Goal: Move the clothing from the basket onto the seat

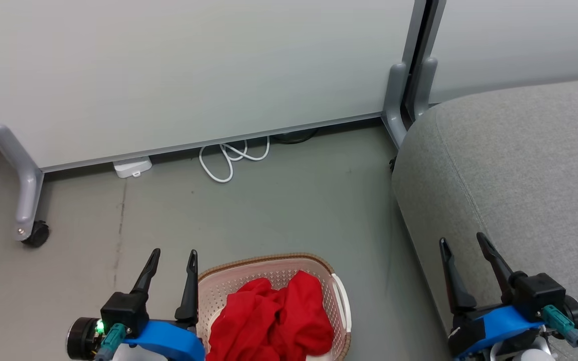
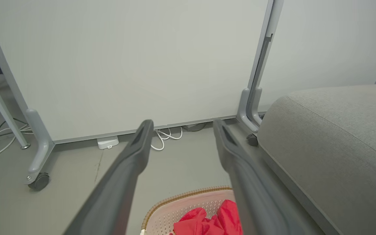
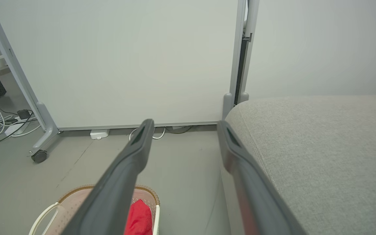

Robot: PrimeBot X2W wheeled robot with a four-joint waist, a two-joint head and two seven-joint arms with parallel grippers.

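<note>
Bright red clothing [image 1: 271, 318] lies bunched inside the cream basket [image 1: 341, 296] with a brown rim, on the floor at the bottom middle of the head view. My left gripper [image 1: 174, 256] stands open just left of the basket, fingers empty. My right gripper [image 1: 462, 241] is open over the left edge of the grey seat [image 1: 520, 165], holding nothing. The left wrist view has the basket [image 2: 175, 204] and clothing [image 2: 214, 220] below my fingers, the seat [image 2: 338, 140] to the right. In the right wrist view the clothing [image 3: 139, 218] peeks from the basket [image 3: 77, 195], beside the seat [image 3: 321, 147].
White partition panels on grey wheeled legs [image 1: 28, 200] close off the far side. A white cable [image 1: 229, 158] and a white power adapter [image 1: 132, 167] lie at the panel's foot. Grey floor [image 1: 289, 210] stretches between panels, basket and seat.
</note>
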